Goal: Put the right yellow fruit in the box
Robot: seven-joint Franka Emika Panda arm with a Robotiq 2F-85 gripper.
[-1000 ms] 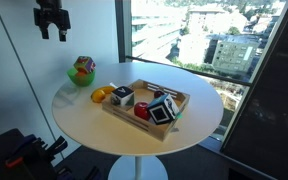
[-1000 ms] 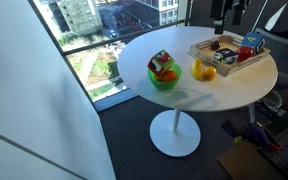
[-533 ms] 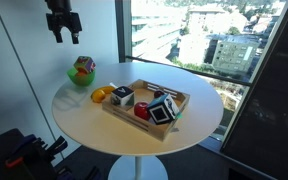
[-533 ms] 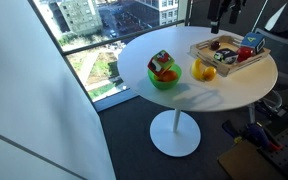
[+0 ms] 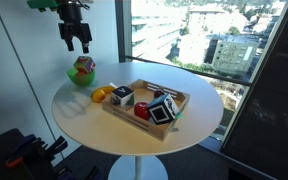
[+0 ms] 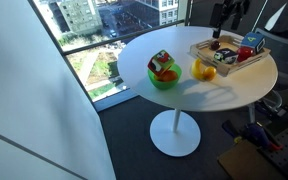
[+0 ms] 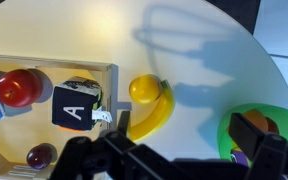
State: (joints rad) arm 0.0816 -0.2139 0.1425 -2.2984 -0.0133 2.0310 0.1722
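Tall windows over a city street stand behind the round white counter [image 5: 94, 125], which carries everything in play. Your fingers [image 5: 85, 42] hang high above it, over the side where the small green bowl [image 5: 74, 78] sits. They are spread wide apart with nothing between them. In the wrist view the dark fingers [image 7: 79, 155] come in along the bottom edge, again well separated and empty.

The right yellow fruit [image 7: 144, 88] is a small roundish yellow-orange piece lying on the bare counter [image 7: 204, 50], just outside the end wall of the box [image 7: 44, 61]. It touches the upper end of a paler curved banana [image 7: 154, 115], which lies along its side. In an exterior view the same fruit [image 5: 100, 96] sits between the green bowl and the near corner of the box [image 5: 132, 122]. It is outside the tray.

Inside the light-wood box you can see:
- a red apple [image 7: 19, 87]
- a black cube with a white letter A [image 7: 72, 105], close to the wall nearest the fruit
- a dark purple round piece [image 7: 41, 155]

The green bowl [image 7: 229, 130] lies on the far side of the banana from the box. It holds a multicoloured block [image 5: 84, 68].
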